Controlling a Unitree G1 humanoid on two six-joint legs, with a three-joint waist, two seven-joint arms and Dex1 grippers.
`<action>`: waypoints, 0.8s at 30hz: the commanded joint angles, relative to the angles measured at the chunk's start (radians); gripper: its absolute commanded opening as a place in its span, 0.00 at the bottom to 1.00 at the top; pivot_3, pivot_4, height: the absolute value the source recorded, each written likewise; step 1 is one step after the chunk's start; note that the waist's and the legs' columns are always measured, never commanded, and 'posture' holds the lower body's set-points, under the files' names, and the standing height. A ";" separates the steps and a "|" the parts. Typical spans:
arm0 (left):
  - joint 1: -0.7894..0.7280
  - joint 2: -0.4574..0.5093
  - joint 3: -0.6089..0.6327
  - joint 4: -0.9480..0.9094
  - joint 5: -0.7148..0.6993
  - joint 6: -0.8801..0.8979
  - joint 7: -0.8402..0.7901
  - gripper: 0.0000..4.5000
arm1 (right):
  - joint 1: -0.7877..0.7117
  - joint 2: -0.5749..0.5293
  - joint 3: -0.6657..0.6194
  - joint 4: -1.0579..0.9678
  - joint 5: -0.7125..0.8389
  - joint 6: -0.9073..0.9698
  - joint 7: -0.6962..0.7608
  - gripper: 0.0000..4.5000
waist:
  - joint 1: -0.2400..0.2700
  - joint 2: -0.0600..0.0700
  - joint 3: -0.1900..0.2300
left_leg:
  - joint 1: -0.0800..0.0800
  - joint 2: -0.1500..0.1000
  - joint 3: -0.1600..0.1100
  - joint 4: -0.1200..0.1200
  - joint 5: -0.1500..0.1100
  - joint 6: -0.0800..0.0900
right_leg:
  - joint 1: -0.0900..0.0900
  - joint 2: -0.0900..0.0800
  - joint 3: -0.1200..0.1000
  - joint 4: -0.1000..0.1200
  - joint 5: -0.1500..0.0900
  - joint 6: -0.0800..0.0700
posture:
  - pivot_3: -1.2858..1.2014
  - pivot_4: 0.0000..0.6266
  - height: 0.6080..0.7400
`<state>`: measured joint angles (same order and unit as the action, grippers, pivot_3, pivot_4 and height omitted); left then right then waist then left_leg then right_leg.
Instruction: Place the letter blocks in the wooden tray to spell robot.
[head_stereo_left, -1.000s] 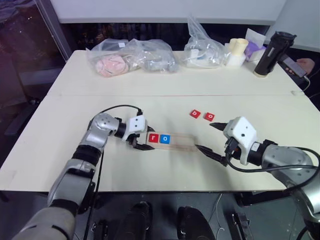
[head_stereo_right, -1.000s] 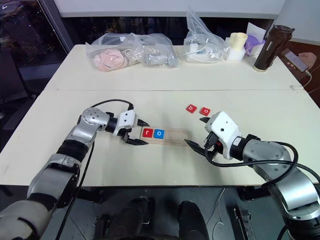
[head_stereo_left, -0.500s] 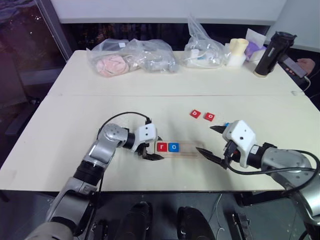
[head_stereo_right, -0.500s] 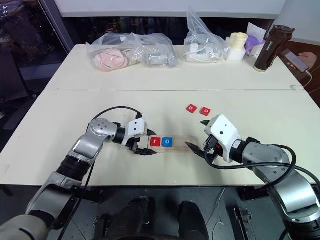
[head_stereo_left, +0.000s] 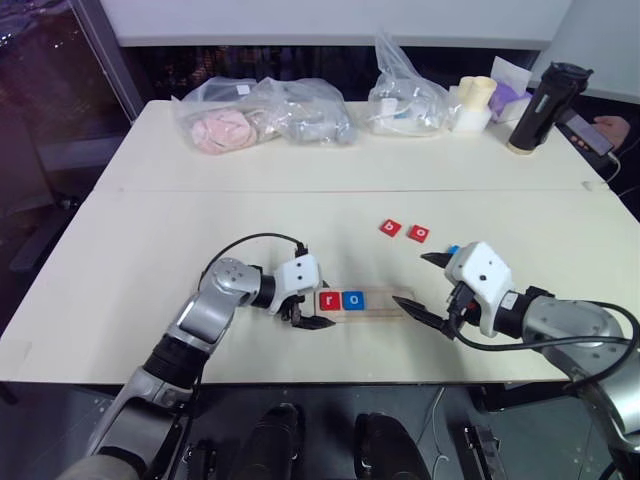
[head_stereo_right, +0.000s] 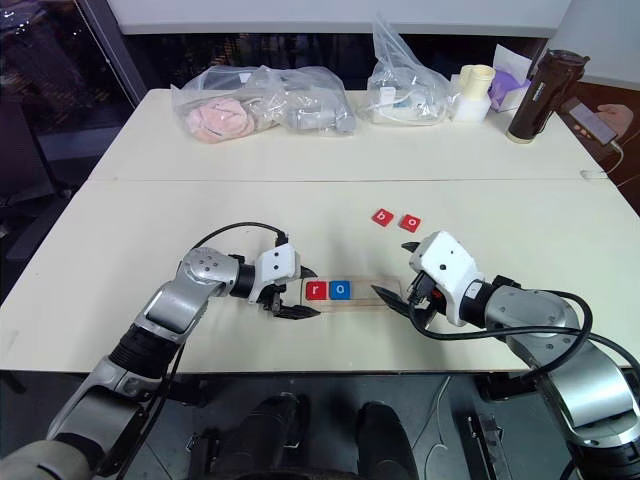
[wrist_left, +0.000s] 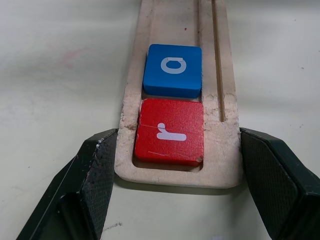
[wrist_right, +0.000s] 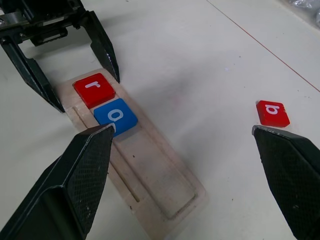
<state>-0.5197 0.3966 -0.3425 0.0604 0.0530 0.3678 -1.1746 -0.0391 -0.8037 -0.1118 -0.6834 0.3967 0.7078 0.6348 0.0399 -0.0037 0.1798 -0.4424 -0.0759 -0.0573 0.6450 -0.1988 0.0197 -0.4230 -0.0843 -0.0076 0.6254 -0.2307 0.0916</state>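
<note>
The wooden tray (head_stereo_left: 385, 299) lies near the table's front edge. A red "r" block (head_stereo_left: 330, 299) and a blue "o" block (head_stereo_left: 352, 299) sit in its left end, with the recess beyond them bare. My left gripper (head_stereo_left: 322, 308) is shut on the tray's left end, one finger (wrist_left: 97, 170) pressed on each long side. My right gripper (head_stereo_left: 427, 285) stands open at the tray's right end, holding nothing. A red "b" block (head_stereo_left: 390, 228) and a red "o" block (head_stereo_left: 419, 233) lie loose behind the tray. A sliver of blue (head_stereo_left: 452, 249) shows by the right gripper.
Two clear plastic bags (head_stereo_left: 265, 115) (head_stereo_left: 405, 100) lie along the table's back. At the back right stand a pale cup (head_stereo_left: 475, 98) and a dark bottle (head_stereo_left: 545, 105). A person's hand with a phone (head_stereo_left: 600, 130) is at the far right edge.
My left gripper has dragged the tray, with both blocks in it, to the right and a little toward the front edge. The right gripper has stayed still and open.
</note>
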 joint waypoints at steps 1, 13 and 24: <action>0.020 0.007 -0.040 -0.008 -0.008 0.021 0.004 0.70 | -0.012 -0.002 -0.002 -0.021 -0.006 -0.025 0.006 1.00 | 0.000 0.000 0.000 | 0.000 0.000 0.000 0.000 0.000 0.000 | 0.000 0.000 0.000 0.000 0.000 0.000 | 0.52 0.24 0.98; 0.079 0.036 0.031 -0.080 -0.067 0.073 0.115 1.00 | -0.004 -0.005 -0.010 -0.024 -0.003 -0.024 0.010 1.00 | -0.002 0.000 0.000 | 0.000 0.000 0.000 -0.001 0.000 0.000 | 0.000 0.000 0.000 -0.001 0.000 0.000 | 0.52 0.24 0.98; 0.182 0.228 0.227 -0.191 -0.232 0.102 0.099 1.00 | -0.128 0.073 0.022 0.085 -0.031 0.010 -0.073 1.00 | -0.042 0.001 0.000 | 0.001 0.001 0.001 -0.008 0.000 0.000 | -0.004 0.000 0.000 -0.002 0.000 -0.001 | 0.52 0.24 0.98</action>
<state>-0.3419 0.6088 -0.1838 -0.1020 -0.1221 0.4616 -1.0631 -0.1351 -0.7405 -0.0918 -0.6119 0.3882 0.7156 0.5991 -0.0019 -0.0031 0.1801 -0.4413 -0.0746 -0.0564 0.6367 -0.1987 0.0194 -0.4280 -0.0846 -0.0077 0.6238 -0.2300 0.0901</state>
